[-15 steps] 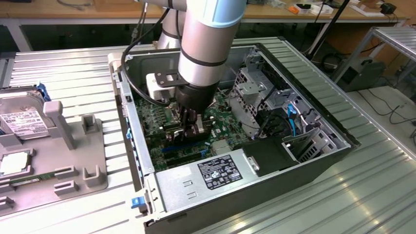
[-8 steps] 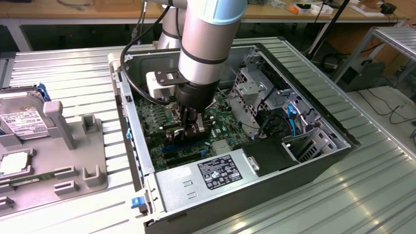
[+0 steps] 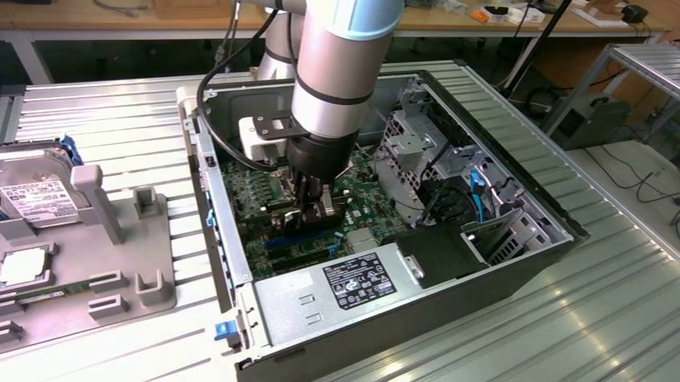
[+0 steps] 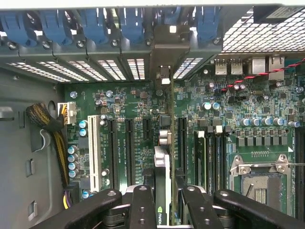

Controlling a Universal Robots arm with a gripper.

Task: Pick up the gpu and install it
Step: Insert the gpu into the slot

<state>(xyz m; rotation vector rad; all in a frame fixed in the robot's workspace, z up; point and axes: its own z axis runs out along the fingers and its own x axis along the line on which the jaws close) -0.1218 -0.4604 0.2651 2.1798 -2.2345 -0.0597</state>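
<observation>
My fingers [image 4: 162,198] are clamped on the gpu [image 4: 163,157], one black finger on each face of it. I am reaching down into the open case [image 3: 510,187], which lies on its side on the ribbed metal bench [image 3: 117,119].

In the wrist view the gpu shows edge-on: a thin card standing upright between my fingers, with a grey-silver part along its top and a narrow strip of green board at one side. A small green and black logo sits on the part nearest the camera. Its far end carries a silver metal bracket [image 4: 167,50] that runs up to the slot openings in the case's rear wall, under the row of blue clips [image 4: 95,24]. The card's lower edge stands over the motherboard [image 4: 228,143], in line with the long black slots [image 4: 182,143]; I cannot tell whether it is fully seated in one.

In the exterior view my arm [image 3: 340,72] comes down over the middle of the case, and the fingers [image 3: 315,208] are just above the motherboard [image 3: 255,203], beside the power supply [image 3: 351,286]. At the exterior view's left a grey tray [image 3: 117,270] holds a hard drive [image 3: 32,187], well apart from the case.
</observation>
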